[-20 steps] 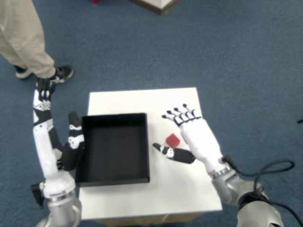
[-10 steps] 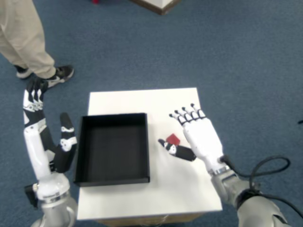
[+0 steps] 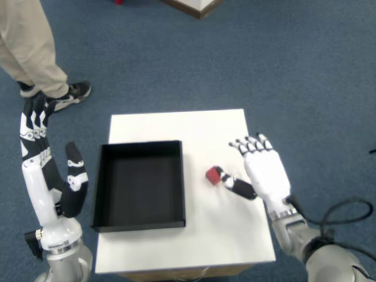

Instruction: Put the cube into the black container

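A small red cube [image 3: 212,175] lies on the white table [image 3: 176,126], just right of the black container [image 3: 181,182]. The container is an open square tray with nothing in it. My right hand [image 3: 264,171] hovers palm down to the right of the cube, fingers [image 3: 249,144] spread and pointing away from me. Its black thumb [image 3: 235,185] reaches left, and the tip is above the cube's right side. Nothing is held in this hand. The left hand [image 3: 44,167] stands raised off the table's left edge, apart from the container.
A person's leg [image 3: 32,47] and shoe [image 3: 75,90] stand on the blue carpet beyond the table's far left corner. A black cable [image 3: 338,214] loops by my right forearm. The table's right edge runs under my right hand.
My right hand has slid to the right, so the cube now shows fully at the thumb tip. The left hand has drifted left, away from the container.
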`<state>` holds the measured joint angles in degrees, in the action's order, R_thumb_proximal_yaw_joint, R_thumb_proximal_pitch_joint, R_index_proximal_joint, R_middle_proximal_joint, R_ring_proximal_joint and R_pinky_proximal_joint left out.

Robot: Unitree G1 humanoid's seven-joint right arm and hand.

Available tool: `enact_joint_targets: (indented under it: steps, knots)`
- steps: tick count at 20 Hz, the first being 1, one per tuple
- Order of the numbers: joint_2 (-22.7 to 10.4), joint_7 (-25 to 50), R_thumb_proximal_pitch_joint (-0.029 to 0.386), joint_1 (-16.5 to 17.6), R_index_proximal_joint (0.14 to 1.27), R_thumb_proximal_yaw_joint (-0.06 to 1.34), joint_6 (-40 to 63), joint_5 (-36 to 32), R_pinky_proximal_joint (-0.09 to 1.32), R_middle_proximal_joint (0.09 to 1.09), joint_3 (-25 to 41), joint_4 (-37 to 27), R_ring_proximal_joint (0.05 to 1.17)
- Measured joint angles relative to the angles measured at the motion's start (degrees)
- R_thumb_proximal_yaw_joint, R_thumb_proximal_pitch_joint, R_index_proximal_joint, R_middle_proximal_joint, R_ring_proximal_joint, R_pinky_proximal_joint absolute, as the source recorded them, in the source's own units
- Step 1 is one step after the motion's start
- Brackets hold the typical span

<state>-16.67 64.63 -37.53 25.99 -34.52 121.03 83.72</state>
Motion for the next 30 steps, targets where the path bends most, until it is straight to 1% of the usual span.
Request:
enact_joint_targets:
  steps: [6,9,11,16,21,27,30]
  knots:
    - [-1.03,-0.47,0.082,0.75,0.43,0.30,-0.12,-0.11,0.15,0.35,-0.05,-1.32,0.30]
    - [-1.09,-0.50,0.077,2.28,0.43,0.31,-0.16,-0.52,0.15,0.35,-0.06,-1.58,0.30]
    - [-1.04,-0.51,0.075,2.36,0.43,0.31,-0.29,-0.85,0.14,0.34,-0.06,-1.71,0.30]
    - [0.83,-0.88,0.072,2.36,0.43,0.32,-2.09,-1.00,0.14,0.34,-0.05,-1.79,0.30]
    - [1.40,-1.71,0.072,2.38,0.44,0.33,-2.37,-1.06,0.13,0.35,-0.06,-1.86,0.30]
    - [2.93,-3.64,0.073,1.92,0.43,0.34,-3.20,-1.08,0.12,0.34,-0.05,-1.89,0.30]
    - [2.97,-4.52,0.074,1.80,0.43,0.34,-3.56,-1.08,0.12,0.34,-0.05,-1.89,0.30]
